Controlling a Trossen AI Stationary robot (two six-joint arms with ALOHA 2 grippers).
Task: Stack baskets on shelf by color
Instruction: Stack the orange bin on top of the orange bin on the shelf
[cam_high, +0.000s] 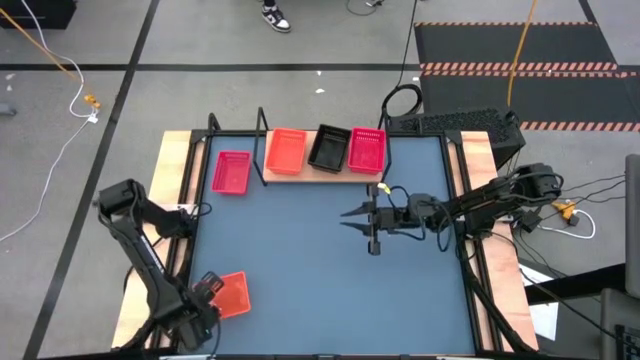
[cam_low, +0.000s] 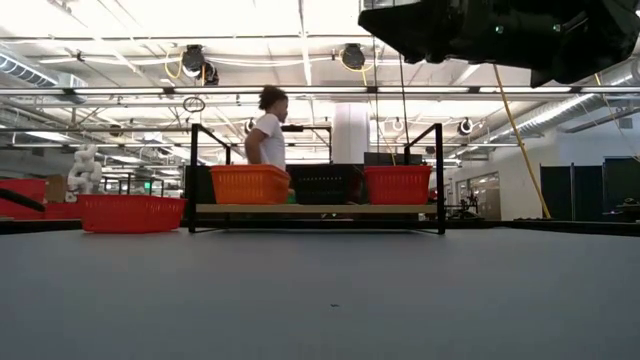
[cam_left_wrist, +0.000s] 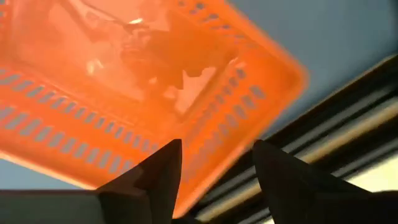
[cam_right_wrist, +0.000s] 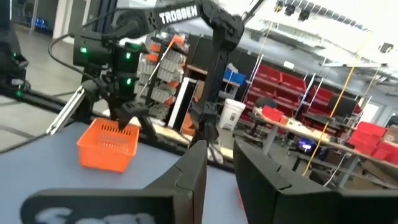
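- Five baskets show: two orange, two pink, one black.
- Shelf (cam_high: 318, 172) carries an orange basket (cam_high: 287, 151), black basket (cam_high: 329, 147) and pink basket (cam_high: 367, 150); another pink one (cam_high: 231, 172) sits on the table just left of it.
- Left gripper (cam_high: 213, 296), fingers spread, is at the near-left corner by the second orange basket (cam_high: 232, 294).
- Right gripper (cam_high: 352, 218) hangs mid-table, empty, a narrow gap between its fingers.
- A person (cam_low: 267, 130) stands behind the shelf.

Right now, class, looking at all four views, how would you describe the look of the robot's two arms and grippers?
Both arms are dark, jointed and slim. The left arm carries white TROSSEN lettering and green lights. The left gripper and right gripper each end in two dark, tapering fingers. Black cables trail from the right arm.
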